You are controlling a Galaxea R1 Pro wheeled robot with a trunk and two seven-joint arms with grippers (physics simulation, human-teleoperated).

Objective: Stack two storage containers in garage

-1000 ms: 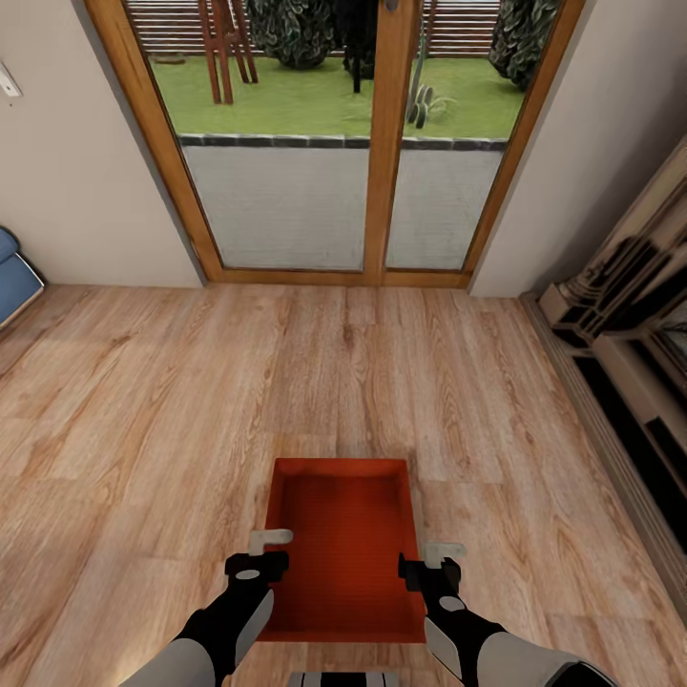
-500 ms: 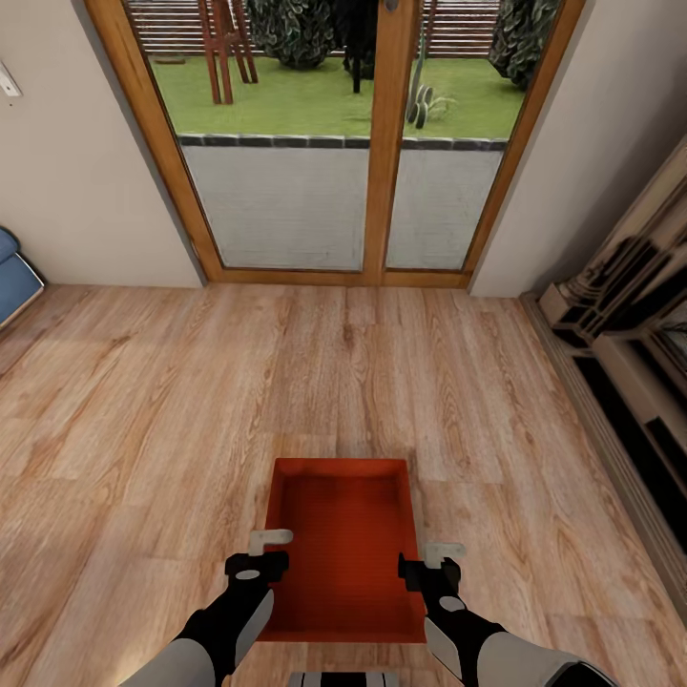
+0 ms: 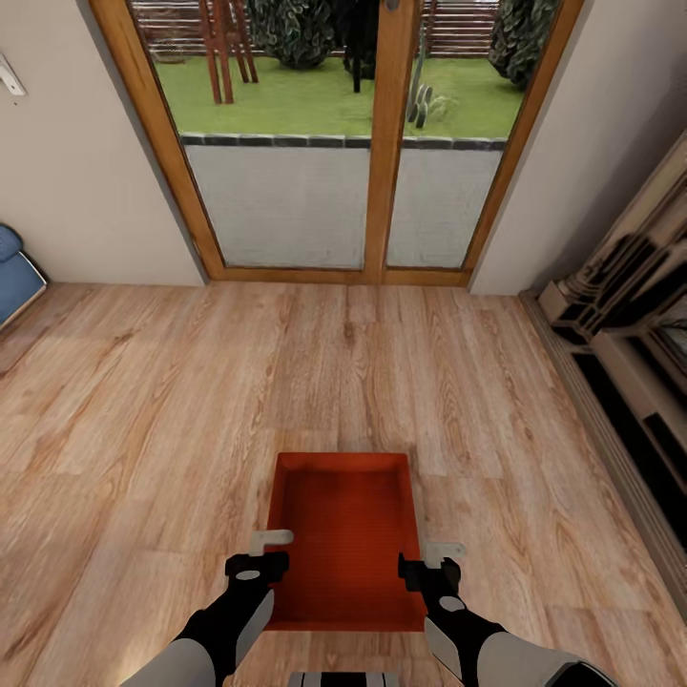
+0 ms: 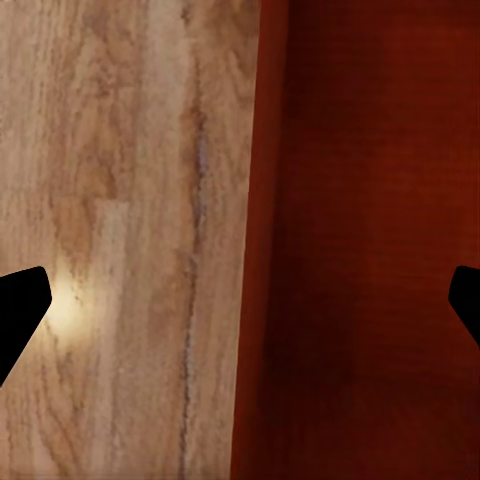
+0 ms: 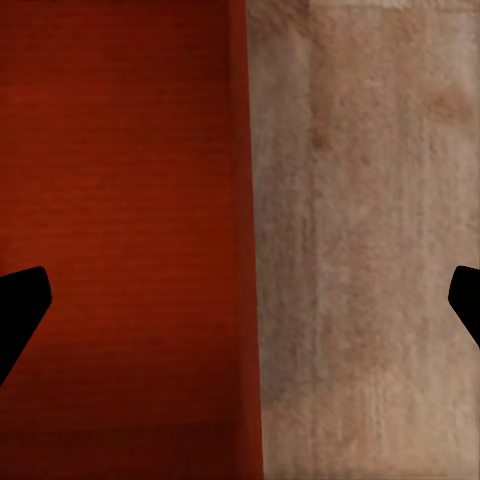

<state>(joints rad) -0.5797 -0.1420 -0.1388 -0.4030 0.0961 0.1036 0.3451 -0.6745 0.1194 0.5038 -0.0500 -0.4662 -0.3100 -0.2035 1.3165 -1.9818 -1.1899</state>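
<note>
The orange box sits on the wood floor before the glass doors. Both sets of jaws stand wide, each straddling 1 side wall. Lower them evenly, then close both together, so it lifts level.

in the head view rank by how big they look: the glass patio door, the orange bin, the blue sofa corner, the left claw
1. glass patio door, by far the largest.
2. orange bin.
3. left claw and blue sofa corner: both look small and alike. The sofa is cut off by the frame edge and the claw sits near the camera, so they stay unranked.
</note>
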